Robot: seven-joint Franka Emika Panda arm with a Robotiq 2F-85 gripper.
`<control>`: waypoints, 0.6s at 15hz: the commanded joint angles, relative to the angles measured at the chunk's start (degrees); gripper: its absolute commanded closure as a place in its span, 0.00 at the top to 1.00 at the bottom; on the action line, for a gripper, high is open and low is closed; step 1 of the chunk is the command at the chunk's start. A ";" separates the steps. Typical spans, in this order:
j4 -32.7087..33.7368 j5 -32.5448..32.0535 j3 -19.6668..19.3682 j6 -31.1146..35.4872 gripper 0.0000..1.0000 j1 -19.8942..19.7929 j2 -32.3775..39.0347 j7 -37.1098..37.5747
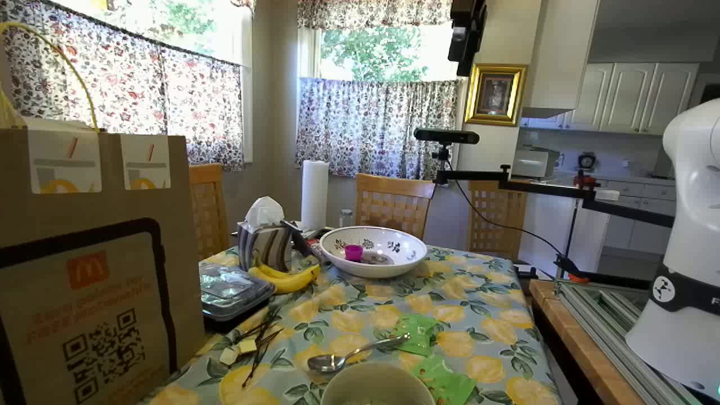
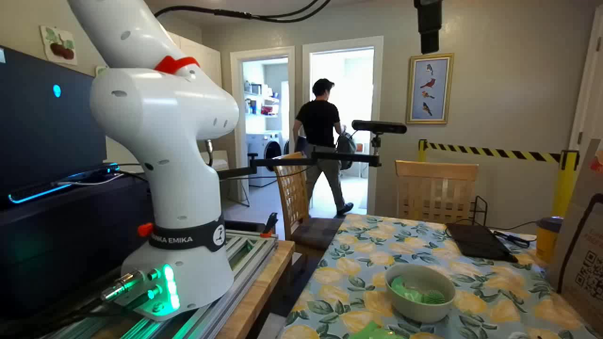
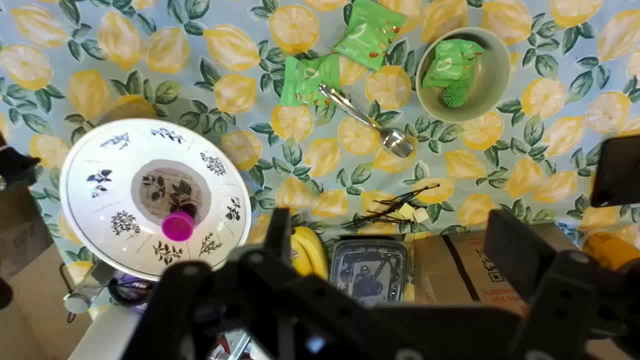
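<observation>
in the wrist view we see the gripper point(image 3: 392, 231) with its fingers point(image 3: 276, 231) spread wide, gripping nothing, high over the lemon tablecloth point(image 3: 545, 150). below, in the gap between the fingers, we find a lidded container point(image 3: 370, 272), with bananas point(image 3: 309, 250) just to its left and a paper bag point(image 3: 435, 270) to its right. dark sticks point(image 3: 387, 212) lie near it beside pale squares point(image 3: 420, 215). at left sits a white bowl point(image 3: 117, 205) with a pink cup point(image 3: 178, 226) in it. a spoon point(image 3: 362, 117) rests its handle end on a green packet point(image 3: 311, 77), with a second packet point(image 3: 370, 35) just beside. to the right of these, a small bowl point(image 3: 489, 85) holds one more packet point(image 3: 449, 65) and a spiky ball point(image 3: 454, 95).

in an exterior view we have the container at left, just beside the bag, with a tissue box point(image 1: 265, 247) and a paper roll point(image 1: 314, 194) farther off, and the white arm point(image 1: 697, 225) at right.

in an exterior view the arm stands at left, its base point(image 2: 207, 273) lit green. we see the small bowl on the near part of the tablecloth, a black slab point(image 2: 479, 241) beyond it to the right, and, far off, a person point(image 2: 318, 125) in black by a bright doorway point(image 2: 351, 75).
</observation>
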 commanded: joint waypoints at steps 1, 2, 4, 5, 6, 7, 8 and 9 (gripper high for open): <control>0.11 -0.03 -0.05 -0.10 1.00 0.05 0.04 0.01; 0.11 -0.03 -0.05 -0.10 1.00 0.05 0.04 0.01; 0.11 -0.03 -0.05 -0.10 1.00 0.05 0.04 0.01; 0.11 -0.03 -0.05 -0.10 1.00 0.05 0.04 0.01; 0.11 -0.03 -0.05 -0.10 1.00 0.05 0.04 0.01; 0.11 -0.03 -0.05 -0.10 1.00 0.05 0.04 0.01; 0.60 0.81 -0.20 0.84 1.00 -0.76 1.06 2.43; 1.76 3.76 -1.58 0.82 1.00 -0.64 3.98 3.57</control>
